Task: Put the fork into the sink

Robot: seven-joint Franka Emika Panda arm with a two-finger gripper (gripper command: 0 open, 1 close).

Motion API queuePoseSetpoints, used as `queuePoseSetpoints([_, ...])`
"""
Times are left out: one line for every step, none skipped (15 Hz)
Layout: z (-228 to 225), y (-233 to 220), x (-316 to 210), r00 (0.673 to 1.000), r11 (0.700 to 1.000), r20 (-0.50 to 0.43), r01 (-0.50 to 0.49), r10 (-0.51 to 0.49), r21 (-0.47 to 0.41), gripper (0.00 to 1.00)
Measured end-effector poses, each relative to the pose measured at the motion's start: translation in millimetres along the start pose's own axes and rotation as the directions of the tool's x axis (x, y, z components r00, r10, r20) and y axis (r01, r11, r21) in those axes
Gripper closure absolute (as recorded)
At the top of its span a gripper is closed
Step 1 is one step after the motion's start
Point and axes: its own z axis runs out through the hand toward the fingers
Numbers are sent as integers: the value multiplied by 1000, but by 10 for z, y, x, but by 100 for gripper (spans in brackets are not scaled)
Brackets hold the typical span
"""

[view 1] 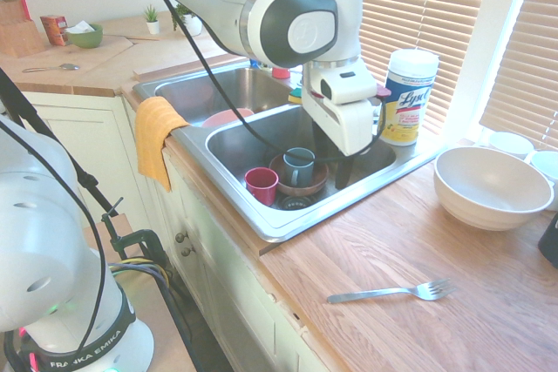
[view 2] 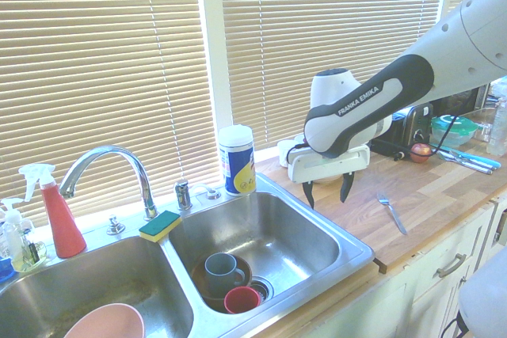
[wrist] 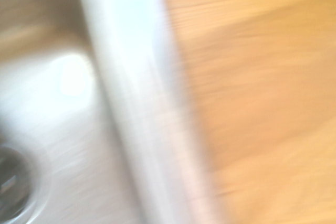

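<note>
The end effector [view 2: 329, 189] is hanging with its fingers spread, holding nothing, right of centre in the second exterior view. The silver fork [view 1: 392, 292] is lying flat on the wooden desk [view 1: 301, 265], lower right in the first exterior view; its thin handle could slip from a high, shallow pinch.
</note>
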Motion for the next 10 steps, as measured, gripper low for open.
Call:
queuePoseSetpoints([33, 129, 198, 999, 999, 9, -52, 52, -18, 0])
queuePoseSetpoints([70, 270, 386, 995, 995, 23, -97, 98, -35, 0])
queuePoseSetpoints([102, 377, 520, 992, 992, 40, -119, 121, -44, 0])
queuePoseSetpoints([131, 471, 641, 991, 992, 57, -123, 125, -42, 0])
queuePoseSetpoints([165, 545, 736, 990, 992, 67, -122, 125, -44, 0])
queuePoseSetpoints([216, 616, 828, 990, 992, 75, -119, 122, -46, 0])
queuePoseSetpoints([272, 665, 905, 990, 993, 80, -112, 115, -44, 0])
queuePoseSetpoints([344, 702, 984, 991, 994, 80, -101, 104, -36, 0])
queuePoseSetpoints([427, 729, 1057, 993, 996, 79, -90, 92, -28, 0])
queuePoseSetpoints([511, 740, 1107, 993, 996, 78, -82, 83, -23, 0])
